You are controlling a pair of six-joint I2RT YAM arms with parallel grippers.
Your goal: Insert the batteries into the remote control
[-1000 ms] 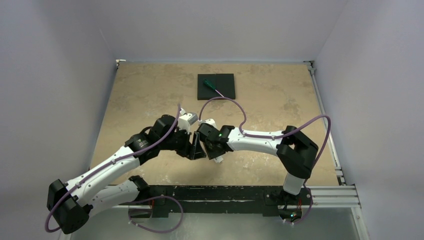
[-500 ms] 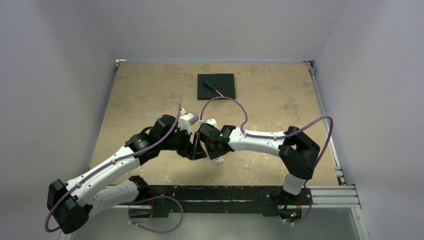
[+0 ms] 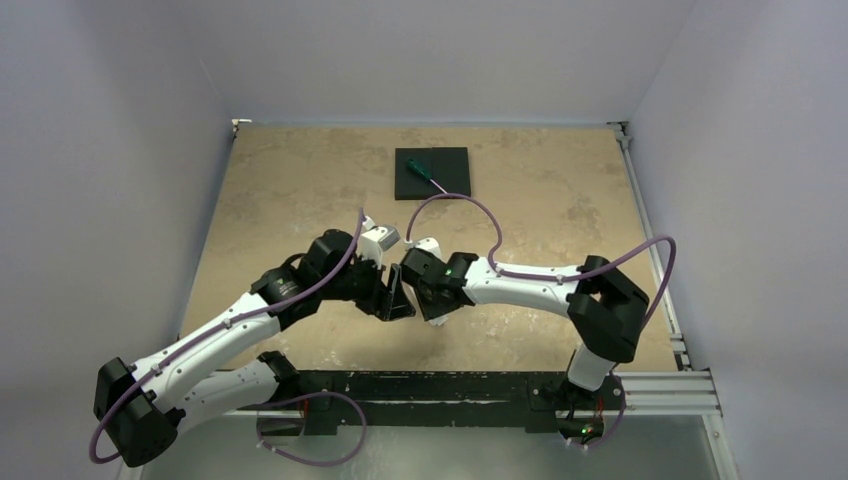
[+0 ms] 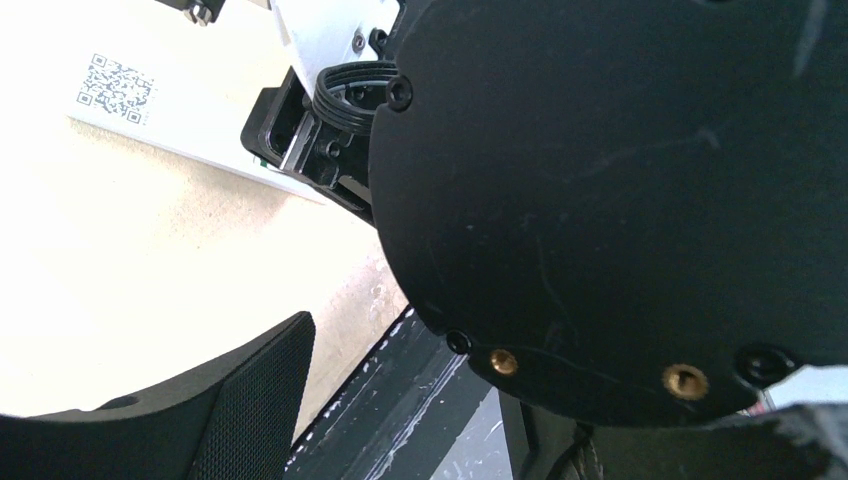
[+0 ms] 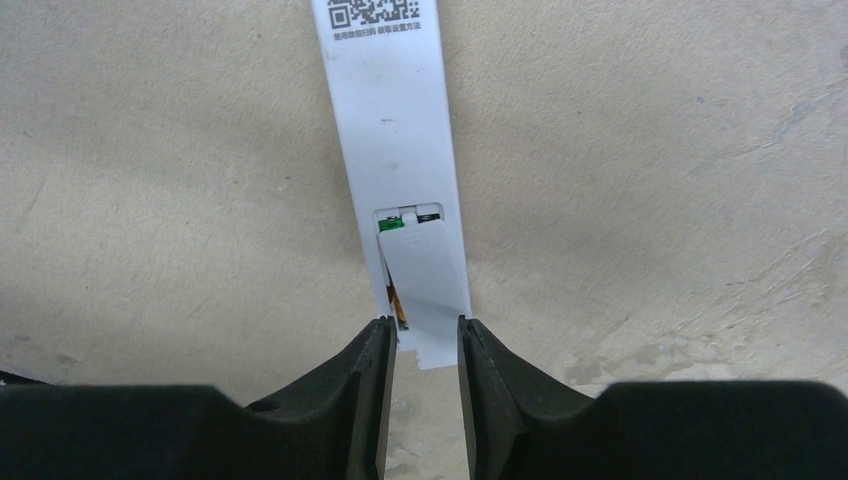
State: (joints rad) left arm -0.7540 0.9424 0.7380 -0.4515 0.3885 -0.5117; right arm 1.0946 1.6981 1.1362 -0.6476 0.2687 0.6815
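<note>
The remote control (image 5: 392,120) lies face down on the table, its white back with a QR code showing in the right wrist view. Its battery compartment is at the near end. A flat white cover strip (image 5: 425,275) sits skewed over the compartment, and a goldish sliver of a battery (image 5: 397,300) shows at its left edge. My right gripper (image 5: 425,325) is slightly open just over the near end of the cover strip. My left gripper (image 3: 393,300) is right beside it with one finger (image 4: 250,400) showing, set wide and empty. The remote's QR end (image 4: 115,85) shows in the left wrist view.
A black square pad (image 3: 455,165) with a green-handled screwdriver (image 3: 428,177) on it lies at the back middle. The right arm's black wrist body (image 4: 620,200) fills most of the left wrist view. A black rail (image 3: 420,385) runs along the table's near edge.
The right arm's wrist has shifted slightly right, away from the left gripper, and its elbow has moved a little right. The left arm has barely moved.
</note>
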